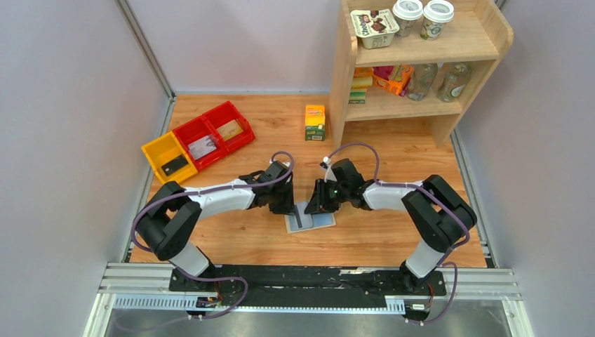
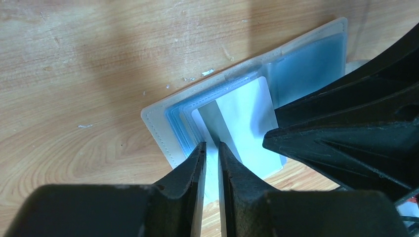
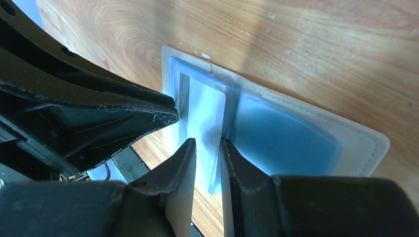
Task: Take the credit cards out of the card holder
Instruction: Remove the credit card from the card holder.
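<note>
pale wooden counter point(image 1: 393, 232) carries the work. the left pincer point(image 2: 212, 150) has its jaws narrowed to a slit, tips down on a whitish plastic credit card point(image 2: 247, 116) with a grey stripe; whether it grips, i cannot tell. the card lies on the spread beige, blue-lined card holder point(image 2: 158, 131), mid-counter between the arms. the right pincer point(image 3: 207, 145), equally narrow, is at the holder's fold, grip unclear. extraction looks to be the step in hand; the next move calls for pinning the holder while sliding the card clear.

The wooden table point(image 1: 365, 239) bears the open card holder point(image 1: 321, 220), three bins point(image 1: 191, 133), a carton point(image 1: 315, 123) and a shelf point(image 1: 342, 91).
</note>
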`<act>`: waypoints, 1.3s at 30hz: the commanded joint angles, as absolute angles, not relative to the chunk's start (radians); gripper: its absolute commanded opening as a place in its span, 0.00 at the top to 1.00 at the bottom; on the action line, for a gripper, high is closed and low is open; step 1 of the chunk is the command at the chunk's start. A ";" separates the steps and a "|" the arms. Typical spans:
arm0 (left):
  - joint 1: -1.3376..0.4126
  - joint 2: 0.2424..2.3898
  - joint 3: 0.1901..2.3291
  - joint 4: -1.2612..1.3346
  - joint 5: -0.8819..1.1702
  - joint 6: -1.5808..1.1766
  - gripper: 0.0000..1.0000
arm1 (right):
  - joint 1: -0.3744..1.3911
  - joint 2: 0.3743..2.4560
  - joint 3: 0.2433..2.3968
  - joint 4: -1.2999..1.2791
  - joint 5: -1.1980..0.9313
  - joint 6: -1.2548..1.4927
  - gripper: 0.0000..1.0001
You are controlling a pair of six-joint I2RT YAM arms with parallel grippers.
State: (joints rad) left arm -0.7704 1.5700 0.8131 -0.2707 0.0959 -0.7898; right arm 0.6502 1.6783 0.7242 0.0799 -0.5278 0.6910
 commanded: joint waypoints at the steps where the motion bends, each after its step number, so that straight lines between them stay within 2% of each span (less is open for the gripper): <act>1: -0.776 1.611 0.827 -0.304 0.078 -0.773 0.79 | 0.647 1.608 0.722 0.104 -0.552 0.678 0.73; 21: -0.776 1.615 0.828 -0.311 0.075 -0.765 0.81 | 0.647 1.597 0.732 0.009 -0.471 0.647 0.64; 27: -0.775 1.615 0.827 -0.310 0.078 -0.767 0.82 | 0.647 1.595 0.718 0.057 -0.506 0.664 0.74; 39: -0.776 1.617 0.828 -0.307 0.083 -0.765 0.82 | 0.624 1.585 0.661 0.228 -0.620 0.735 0.85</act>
State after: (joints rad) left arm -0.7708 1.5860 0.8276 -0.2722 0.0956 -0.7856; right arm 0.6323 1.6157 0.6788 0.0887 -0.5373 0.6861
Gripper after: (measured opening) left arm 0.179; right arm 0.159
